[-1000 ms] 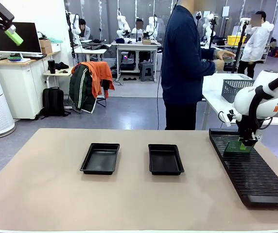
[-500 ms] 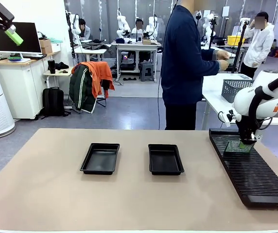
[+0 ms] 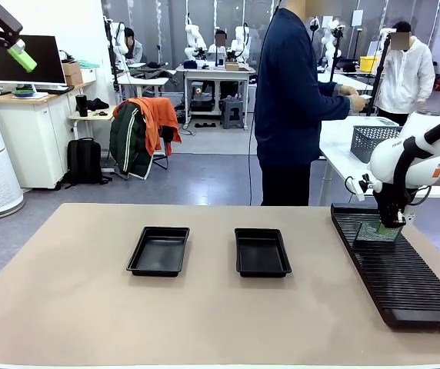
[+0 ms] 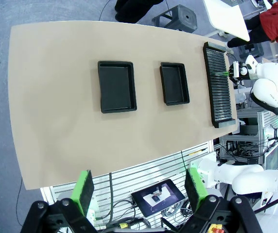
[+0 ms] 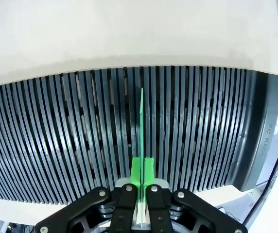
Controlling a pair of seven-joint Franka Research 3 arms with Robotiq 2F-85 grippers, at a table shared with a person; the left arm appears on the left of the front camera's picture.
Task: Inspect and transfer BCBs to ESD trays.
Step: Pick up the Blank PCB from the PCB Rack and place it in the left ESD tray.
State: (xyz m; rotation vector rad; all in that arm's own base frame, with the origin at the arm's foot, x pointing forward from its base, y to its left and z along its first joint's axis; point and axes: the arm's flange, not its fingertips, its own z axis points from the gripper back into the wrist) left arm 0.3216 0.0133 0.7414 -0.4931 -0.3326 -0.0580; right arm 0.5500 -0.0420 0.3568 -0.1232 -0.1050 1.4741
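Far left, your left gripper [image 4: 139,191] hangs high above the table [image 3: 66,307] with its jaws spread wide and nothing between them, well apart from anything it could hit. Next along, the left tray [image 3: 158,250] and then the right tray [image 3: 261,251] lie flat near the table's middle, side by side with a gap between them. Both are bare inside.

On the right, the long ribbed rack [image 3: 405,284] runs along the table's edge. Your right gripper [image 5: 142,171] is clamped shut on the top edge of one board [image 5: 142,116]. The board stands upright, edge-on in the wrist view, in line with a slot near the rack's far end. From the front view I can't quite tell whether its lower edge sits in the slot or has cleared it.

That's the spot to watch. The pads pinch only a narrow strip at the top edge. If the lift isn't straight along the slot, the ribs could drag on the board and twist or slip it in the grip. A thin board may also swing once free, and a skewed hold would land it across a tray's sloping rim instead of flat inside. The person [image 3: 289,100] beyond the table is turned toward another table, so don't count on a hand to catch a slip.
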